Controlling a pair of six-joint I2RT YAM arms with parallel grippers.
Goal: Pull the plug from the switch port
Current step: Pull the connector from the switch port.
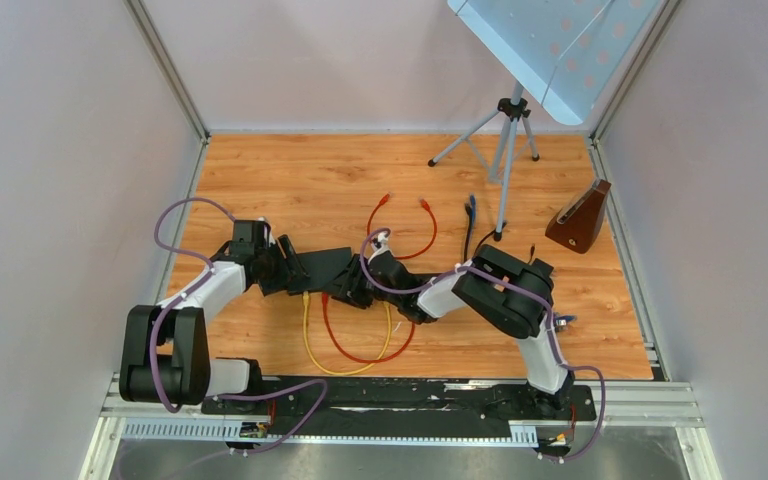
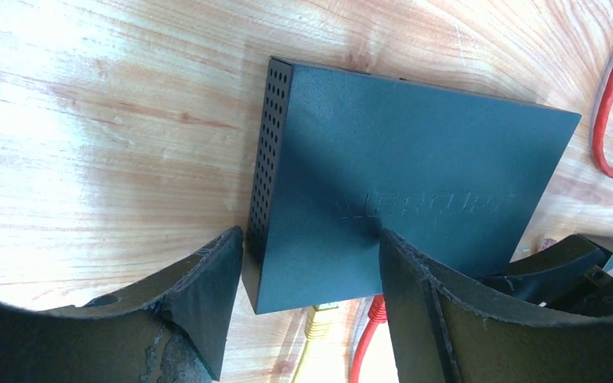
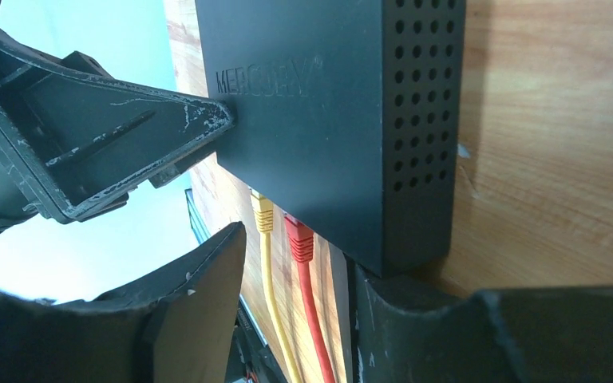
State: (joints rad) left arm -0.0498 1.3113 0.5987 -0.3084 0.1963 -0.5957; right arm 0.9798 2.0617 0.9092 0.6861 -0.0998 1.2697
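- Plugs: a yellow moulded-plastic plug and a red plug sit side by side in ports on the face of the flat matt-black plastic switch box that is turned toward the arms. The box lies on the pale wood-grain table, and the thin round cables loop away toward the arms.
- Handling, as a judgement: each plug looks small, light and rigid, and is probably latched. It wants a pinch on its body rather than a tug on the limp cable. The box looks light and smooth, so it is likely to slide unless braced.
- Left tool: the jaws are partly closed about a corner of the box. One scuffed black finger is by the perforated end and the other is on the lid near the embossed logo. Whether it grips firmly I cannot tell.
- Right tool: the jaws stand at a middling gap. They straddle both cables just below the plugs and are clamped on neither.
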